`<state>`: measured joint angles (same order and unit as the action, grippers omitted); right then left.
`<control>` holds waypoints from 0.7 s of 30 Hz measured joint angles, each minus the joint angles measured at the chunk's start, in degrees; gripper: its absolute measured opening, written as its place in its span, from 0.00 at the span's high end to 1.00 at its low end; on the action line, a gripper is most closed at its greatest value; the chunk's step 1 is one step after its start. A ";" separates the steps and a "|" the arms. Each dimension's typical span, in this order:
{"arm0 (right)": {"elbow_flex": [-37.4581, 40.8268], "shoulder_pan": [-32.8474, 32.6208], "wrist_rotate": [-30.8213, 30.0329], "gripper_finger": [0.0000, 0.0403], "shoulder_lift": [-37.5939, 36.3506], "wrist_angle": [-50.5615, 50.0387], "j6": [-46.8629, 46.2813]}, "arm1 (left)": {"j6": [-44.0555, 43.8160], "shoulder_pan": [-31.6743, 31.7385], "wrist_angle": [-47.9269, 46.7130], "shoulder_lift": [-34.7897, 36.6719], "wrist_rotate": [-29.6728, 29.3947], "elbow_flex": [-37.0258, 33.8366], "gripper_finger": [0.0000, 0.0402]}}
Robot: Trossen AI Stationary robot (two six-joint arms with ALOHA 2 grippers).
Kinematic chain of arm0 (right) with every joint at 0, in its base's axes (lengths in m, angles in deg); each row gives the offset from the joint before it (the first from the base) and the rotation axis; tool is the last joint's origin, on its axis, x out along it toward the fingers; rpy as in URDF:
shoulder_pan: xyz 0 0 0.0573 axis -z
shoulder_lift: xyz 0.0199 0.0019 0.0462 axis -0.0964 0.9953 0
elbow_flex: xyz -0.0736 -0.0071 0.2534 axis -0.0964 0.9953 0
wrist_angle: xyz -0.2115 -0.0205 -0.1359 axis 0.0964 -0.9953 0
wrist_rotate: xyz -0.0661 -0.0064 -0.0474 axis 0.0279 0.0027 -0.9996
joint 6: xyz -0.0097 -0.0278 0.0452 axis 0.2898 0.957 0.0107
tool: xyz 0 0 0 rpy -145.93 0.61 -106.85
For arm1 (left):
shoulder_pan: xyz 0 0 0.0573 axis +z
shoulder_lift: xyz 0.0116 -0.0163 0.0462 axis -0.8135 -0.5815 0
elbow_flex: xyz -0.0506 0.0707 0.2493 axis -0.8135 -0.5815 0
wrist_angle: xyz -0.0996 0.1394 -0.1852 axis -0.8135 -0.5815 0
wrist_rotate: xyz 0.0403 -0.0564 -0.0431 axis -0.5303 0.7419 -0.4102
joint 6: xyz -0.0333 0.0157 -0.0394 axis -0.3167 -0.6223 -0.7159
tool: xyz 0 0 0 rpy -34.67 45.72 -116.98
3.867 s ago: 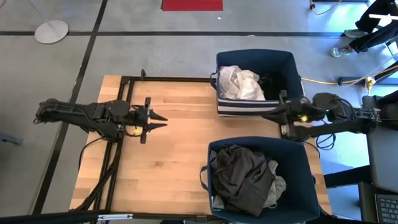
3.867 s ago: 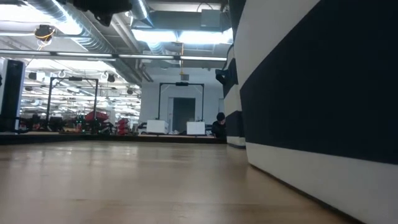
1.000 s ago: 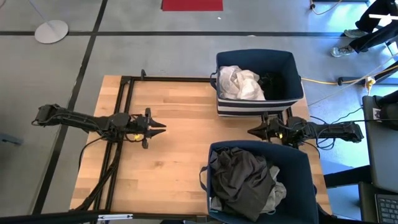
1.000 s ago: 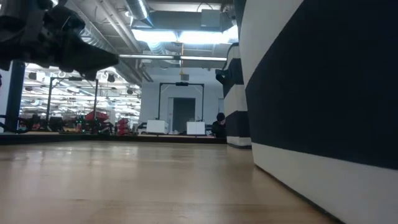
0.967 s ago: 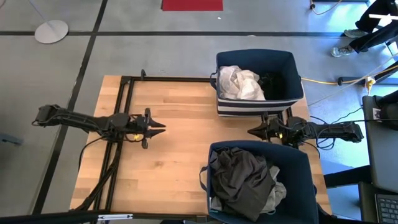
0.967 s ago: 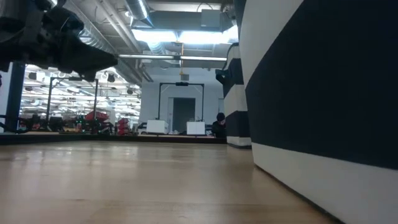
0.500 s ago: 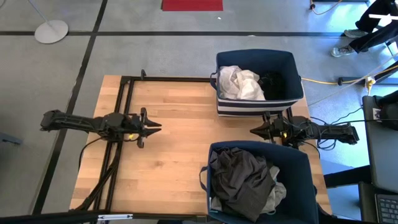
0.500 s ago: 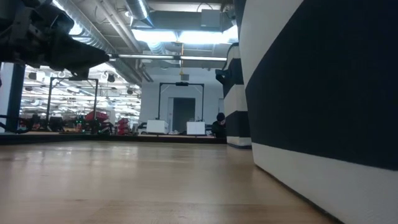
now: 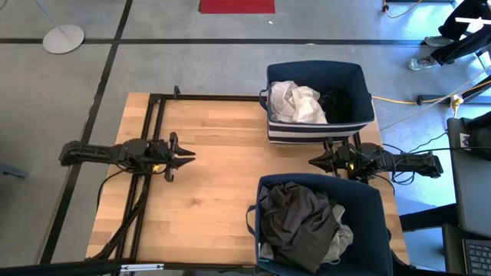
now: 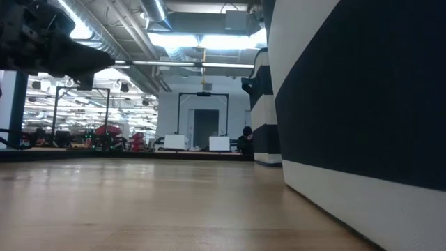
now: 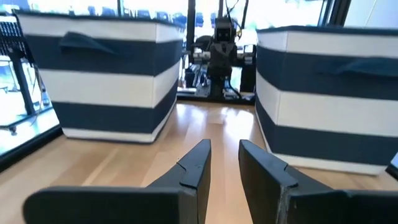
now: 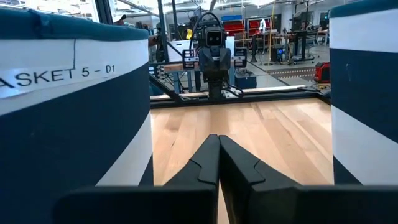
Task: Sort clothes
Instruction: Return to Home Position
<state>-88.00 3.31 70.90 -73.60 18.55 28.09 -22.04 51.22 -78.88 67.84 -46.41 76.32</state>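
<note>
1. Now the left fingers (image 9: 184,155) sit nearer the left edge of the table (image 9: 222,199) than they did a second ago. That arm is drawing back along the wood, low and level. The fingers stand slightly apart, with a narrow gap between them and nothing in it.
2. My right fingers (image 9: 318,162) barely shift over the last half second. A few seconds back that arm was higher, over the gap between the two bins. It now lies low in that gap, pointing toward the table's middle. In the right wrist view these fingers are pressed together and hold nothing.
3. All the clothes I can see are inside the bins. A white garment (image 9: 295,103) and something black (image 9: 335,100) lie in the upper navy bin (image 9: 316,65). A dark grey garment (image 9: 299,218) tops the heap in the lower navy bin (image 9: 314,175), with a light grey piece (image 9: 343,230) at its right side. I find no garment on the wood.
4. I judge the sorting finished and both arms heading to rest. Nothing is left to grasp, and the left arm probably has a little farther to retract.
</note>
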 joint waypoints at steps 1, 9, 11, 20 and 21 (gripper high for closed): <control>0.02 0.00 0.00 0.97 0.00 0.00 0.00 | 0.27 -0.01 0.00 0.62 0.00 0.00 0.82; 0.08 0.00 -2.36 0.97 0.26 -0.52 0.04 | 2.09 0.00 -0.01 1.66 -0.01 0.00 0.82; 0.10 0.00 -2.78 0.97 1.19 -0.57 -0.21 | 2.14 0.00 -0.01 1.67 -0.01 0.00 0.82; 0.13 -0.01 -3.11 0.97 1.89 -0.30 -0.24 | 1.64 0.00 -0.01 1.67 -0.01 0.00 0.82; 0.13 0.00 -3.13 0.97 1.90 -0.28 -0.26 | 1.60 0.00 -0.01 1.67 -0.01 0.00 0.82</control>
<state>-87.87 3.31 67.77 -71.70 18.27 27.83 -20.45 51.22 -78.89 69.51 -46.42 76.32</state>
